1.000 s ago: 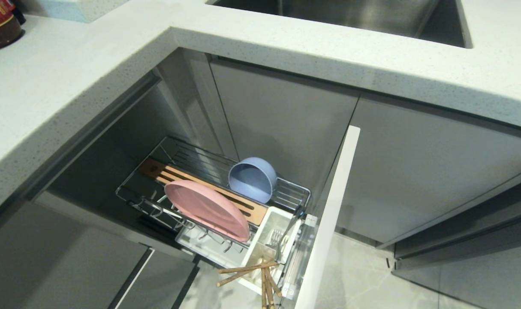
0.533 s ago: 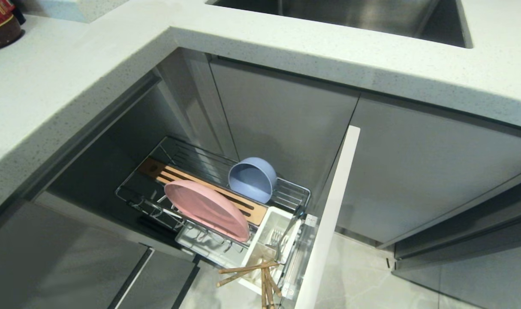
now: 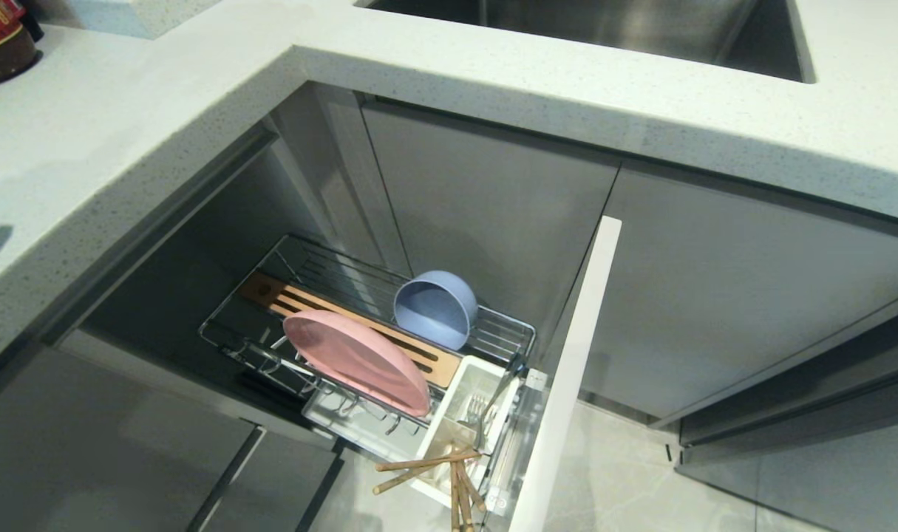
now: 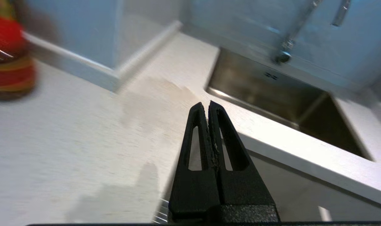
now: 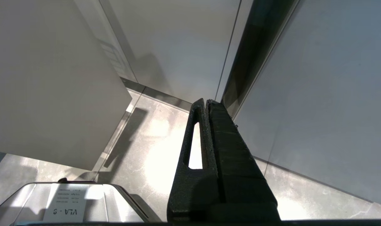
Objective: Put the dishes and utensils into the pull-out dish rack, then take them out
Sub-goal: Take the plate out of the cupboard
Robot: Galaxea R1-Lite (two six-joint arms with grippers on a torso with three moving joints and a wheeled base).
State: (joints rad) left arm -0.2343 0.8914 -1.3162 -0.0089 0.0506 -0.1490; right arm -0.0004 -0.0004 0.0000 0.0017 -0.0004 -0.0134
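Note:
The pull-out dish rack [image 3: 504, 329] stands drawn out below the worktop, its pale door front [image 3: 567, 384] on the right. A pink plate [image 3: 356, 360] leans on edge in the prongs. Behind it a pale-blue bowl [image 3: 435, 308] rests on its side. Wooden chopsticks [image 3: 437, 473] and a silver fork [image 3: 478, 410] stick out of the white cutlery cup [image 3: 456, 425]. My left gripper [image 4: 206, 105] is shut and empty, up over the worktop edge near the sink corner; neither arm shows in the head view. My right gripper [image 5: 205, 102] is shut, parked low by the cabinet fronts.
The pale speckled worktop [image 3: 123, 125] wraps round the corner above the rack, with a steel sink [image 3: 589, 29] at the back and a red-labelled jar [image 3: 1, 41] at the far left. A tap [image 4: 287, 47] stands behind the sink. Grey cabinet fronts [image 3: 715, 295] flank the rack.
A dark shadow has appeared on the worktop at the left edge of the head view. The rack and its contents have not moved.

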